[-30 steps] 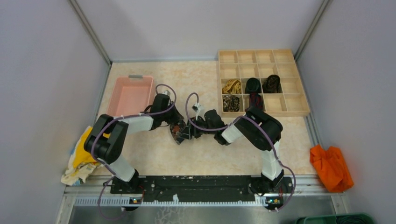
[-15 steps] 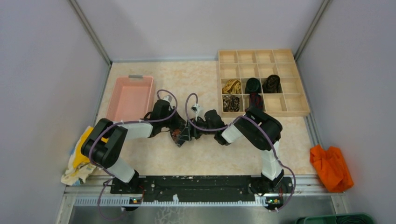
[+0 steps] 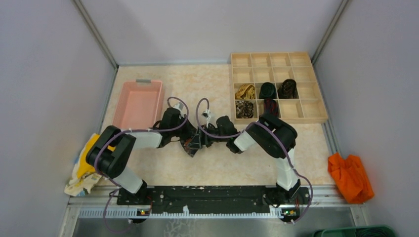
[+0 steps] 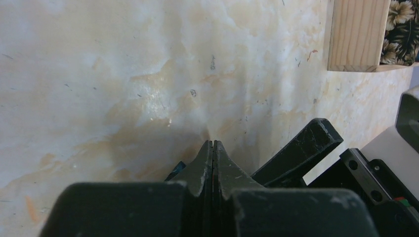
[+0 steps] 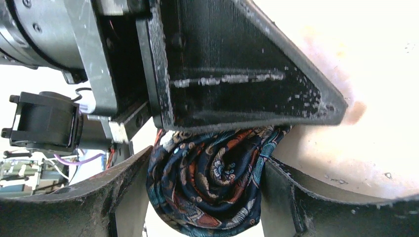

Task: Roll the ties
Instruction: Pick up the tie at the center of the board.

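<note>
The left arm (image 3: 118,148) and the right arm (image 3: 272,134) both have bulky black joints with white links between them. Thin purple cables (image 3: 177,98) run along them in loops. The fingers (image 4: 200,168) are matt black and taper to a thin edge, with pale scratches on one flat side.

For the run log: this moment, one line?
left gripper: shut | right gripper: part open around rolled tie | wooden tray: rolled ties inside

Shows left gripper (image 3: 191,139) and right gripper (image 3: 201,140) meeting at a dark patterned tie (image 3: 189,148) on the table (image 3: 212,168), coiled ties (image 3: 245,92) in the wooden tray (image 3: 279,59).
</note>
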Available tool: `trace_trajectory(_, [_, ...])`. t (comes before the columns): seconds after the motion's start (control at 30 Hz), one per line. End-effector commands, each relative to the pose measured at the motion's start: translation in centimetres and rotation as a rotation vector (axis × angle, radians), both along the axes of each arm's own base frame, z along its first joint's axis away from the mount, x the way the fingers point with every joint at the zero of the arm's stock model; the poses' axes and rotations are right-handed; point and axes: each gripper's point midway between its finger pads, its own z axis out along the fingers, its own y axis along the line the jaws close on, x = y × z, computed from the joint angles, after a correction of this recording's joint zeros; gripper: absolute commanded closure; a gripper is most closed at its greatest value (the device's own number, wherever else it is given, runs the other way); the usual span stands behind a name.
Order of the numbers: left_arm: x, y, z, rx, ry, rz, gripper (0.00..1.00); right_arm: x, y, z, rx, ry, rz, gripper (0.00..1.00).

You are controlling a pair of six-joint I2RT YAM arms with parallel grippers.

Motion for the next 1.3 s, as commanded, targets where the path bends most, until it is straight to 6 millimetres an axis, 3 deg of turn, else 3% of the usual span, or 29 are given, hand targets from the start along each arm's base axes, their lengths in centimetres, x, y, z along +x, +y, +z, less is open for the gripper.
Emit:
trace_trajectory(0.0, [-3.2,-1.2,-1.3,-0.017,0.072,-0.076,1.00,-1.1,-2.2,-6.3,-0.194,0.140,-0.030,0.30])
trace_trajectory(0.17, [-4.0,-1.6,-1.6,-0.033,0.084,-0.091,1.00,-0.9,-1.9,-6.3,-0.196,0.145,-0.025,0.37])
trace_trajectory(0.33, [-3.8,-1.4,-1.2,-0.017,0.068,-0.087,1.00,-1.2,-2.0,-6.8,-0.203,0.155,-0.012,0.58])
trace_trajectory(0.47, [-3.4,-1.0,-0.6,0.007,0.046,-0.072,1.00,-1.6,-2.2,-6.9,-0.198,0.158,-0.007,0.66])
trace_trajectory(0.57, [-2.9,-0.2,0.2,0.039,0.026,-0.039,1.00,-1.5,-2.2,-6.6,-0.196,0.148,-0.007,0.84])
trace_trajectory(0.63, [-2.3,0.3,1.6,0.052,-0.014,-0.012,1.00,-1.4,-2.4,-6.4,-0.207,0.134,-0.009,0.99])
trace_trajectory(0.83, [-0.8,4.4,8.2,0.162,-0.116,0.175,1.00,-0.8,-3.3,-5.0,-0.267,0.062,-0.051,1.00])
trace_trajectory(1.03, [-2.1,8.7,15.4,0.150,-0.282,0.332,1.00,-0.8,-3.8,-3.9,-0.457,-0.105,-0.087,1.00])
trace_trajectory(1.13, [-3.2,9.8,16.9,0.113,-0.346,0.355,1.00,-0.4,-4.2,-3.3,-0.580,-0.203,-0.140,1.00])
trace_trajectory(1.27, [-4.1,10.4,17.3,0.105,-0.367,0.355,1.00,-0.1,-4.1,-1.9,-0.680,-0.298,-0.180,1.00])
